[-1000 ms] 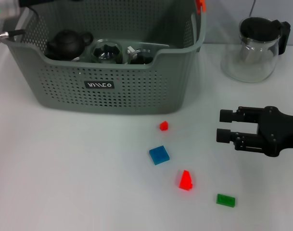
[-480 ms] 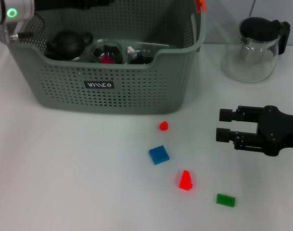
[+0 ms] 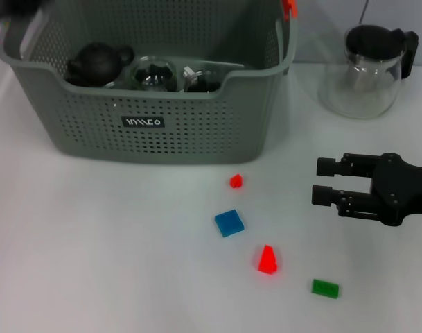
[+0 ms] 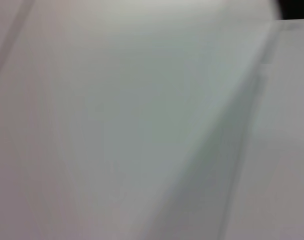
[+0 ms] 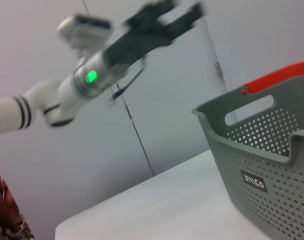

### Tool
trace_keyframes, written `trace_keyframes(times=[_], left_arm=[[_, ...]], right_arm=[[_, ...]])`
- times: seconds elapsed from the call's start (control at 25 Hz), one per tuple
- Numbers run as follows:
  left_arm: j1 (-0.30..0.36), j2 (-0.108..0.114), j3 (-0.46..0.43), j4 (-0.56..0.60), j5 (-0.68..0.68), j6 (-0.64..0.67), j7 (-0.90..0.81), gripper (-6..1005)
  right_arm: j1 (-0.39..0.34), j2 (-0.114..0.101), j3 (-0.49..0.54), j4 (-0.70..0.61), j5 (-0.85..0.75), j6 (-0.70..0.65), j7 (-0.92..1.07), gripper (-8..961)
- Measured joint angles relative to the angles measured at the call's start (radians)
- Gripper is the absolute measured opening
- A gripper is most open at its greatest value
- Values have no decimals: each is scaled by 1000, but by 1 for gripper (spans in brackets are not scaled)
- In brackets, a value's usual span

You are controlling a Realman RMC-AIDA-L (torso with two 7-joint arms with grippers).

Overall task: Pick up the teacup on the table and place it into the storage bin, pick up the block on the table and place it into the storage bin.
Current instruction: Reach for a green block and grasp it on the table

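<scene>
The grey perforated storage bin (image 3: 93, 132) stands at the back left and also shows in the right wrist view (image 5: 271, 160). Inside it are a black teapot (image 3: 96, 61) and a glass teacup (image 3: 154, 75). Several blocks lie on the table in front of it: a small red block (image 3: 235, 181), a blue block (image 3: 229, 223), a red wedge (image 3: 267, 259) and a green block (image 3: 325, 288). My right gripper (image 3: 316, 181) hovers open to the right of the blocks, holding nothing. My left gripper (image 5: 183, 6) is raised high by the bin's left end, fingers apart and empty.
A glass pitcher with a black lid (image 3: 368, 69) stands at the back right. The bin has an orange handle clip (image 3: 288, 7). The left wrist view shows only a blank pale surface.
My left arm has lifted up and away from over the bin's left end, and only a dark blur of it remains in the head view's corner. The right gripper and the blocks have not moved.
</scene>
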Motion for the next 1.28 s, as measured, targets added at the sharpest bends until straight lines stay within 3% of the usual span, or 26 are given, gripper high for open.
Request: trace_keyframes(times=[0.08, 0.2, 0.36, 0.52, 0.76, 0.92, 1.28], left_arm=[[43, -10, -22, -4, 49, 79, 78, 799], [123, -47, -36, 3, 195, 156, 255, 797], [198, -97, -11, 3, 401, 161, 443, 798], [241, -129, -6, -13, 490, 114, 520, 798], [244, -128, -8, -63, 501, 98, 530, 798], [244, -129, -5, -73, 513, 99, 532, 797], [240, -131, -9, -121, 581, 84, 611, 797]], right_arm=[[2, 0, -1, 0, 0, 0, 0, 610], [7, 1, -7, 0, -4, 1, 0, 609], [7, 1, -13, -9, -25, -8, -1, 607], [10, 2, -45, -52, -107, -32, 8, 605], [59, 11, -92, -222, -230, -33, 200, 603], [105, 22, -176, -323, -321, -34, 319, 601], [211, 27, -325, -367, -531, -27, 485, 597]])
